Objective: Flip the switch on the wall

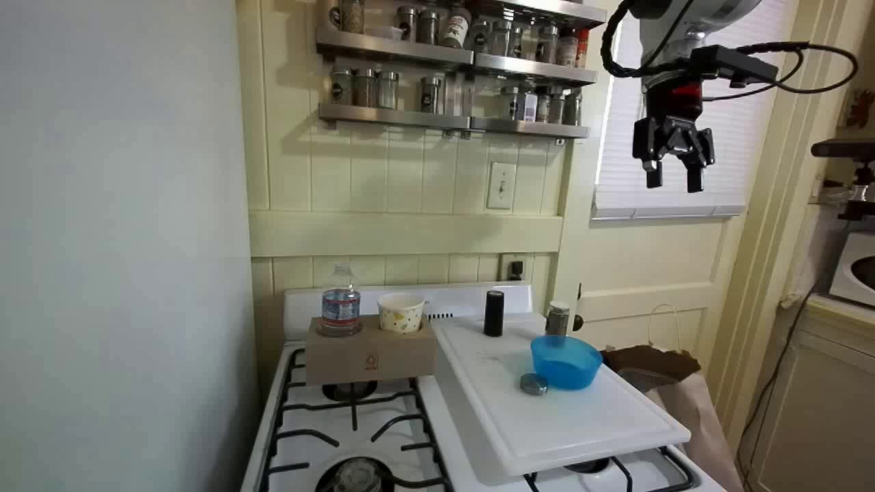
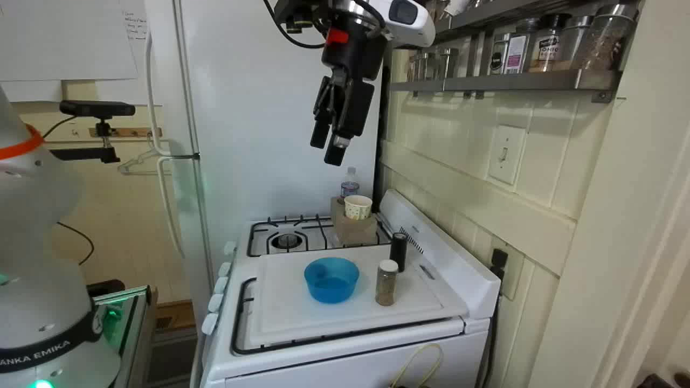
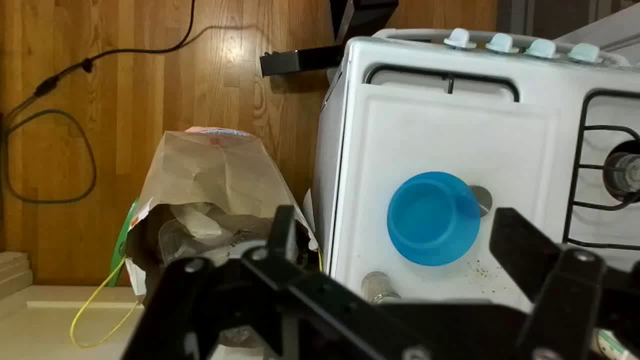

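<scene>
The switch (image 1: 502, 185) is an upright off-white plate with a small centre toggle. It sits on the cream-yellow panelled wall (image 1: 417, 171), below the spice shelves. The switch (image 2: 506, 154) and wall (image 2: 447, 132) also show in an exterior view from the side. My gripper (image 1: 675, 181) hangs fingers down, apart from the wall and high above the stove. In an exterior view the gripper (image 2: 326, 151) appears well left of the switch. In the wrist view the gripper (image 3: 394, 220) has its fingers wide apart with nothing between them. The switch is out of the wrist view.
Metal shelves (image 1: 396, 117) with spice jars stick out above the switch. On the stove's white board (image 1: 581, 430) stand a blue bowl (image 1: 566, 362), a black cylinder (image 1: 493, 313) and a jar (image 2: 386, 283). A box (image 1: 369, 352) carries a bottle and a cup. A paper bag (image 3: 215, 170) stands beside the stove.
</scene>
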Tool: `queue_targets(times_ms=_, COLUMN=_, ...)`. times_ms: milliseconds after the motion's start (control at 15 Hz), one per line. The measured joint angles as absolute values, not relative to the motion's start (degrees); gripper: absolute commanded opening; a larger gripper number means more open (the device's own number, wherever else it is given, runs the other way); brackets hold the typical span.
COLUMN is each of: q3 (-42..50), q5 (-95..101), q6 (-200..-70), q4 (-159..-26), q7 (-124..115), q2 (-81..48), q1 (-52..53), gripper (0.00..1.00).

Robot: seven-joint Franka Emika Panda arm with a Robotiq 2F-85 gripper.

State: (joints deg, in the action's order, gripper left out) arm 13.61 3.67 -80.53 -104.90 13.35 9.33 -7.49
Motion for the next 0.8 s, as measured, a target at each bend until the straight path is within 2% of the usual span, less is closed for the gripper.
queue_targets(times_ms=533, q3=13.49, q5=3.69, q6=-80.65, q4=-104.91, q7=13.1, q2=9.33, q1=-7.51, gripper=1.0)
queue_targets(times_ms=800, q3=11.17, q5=2.94, q6=-90.05, q4=-106.38, q7=11.23, q2=9.73, q1=-7.24, gripper=1.0)
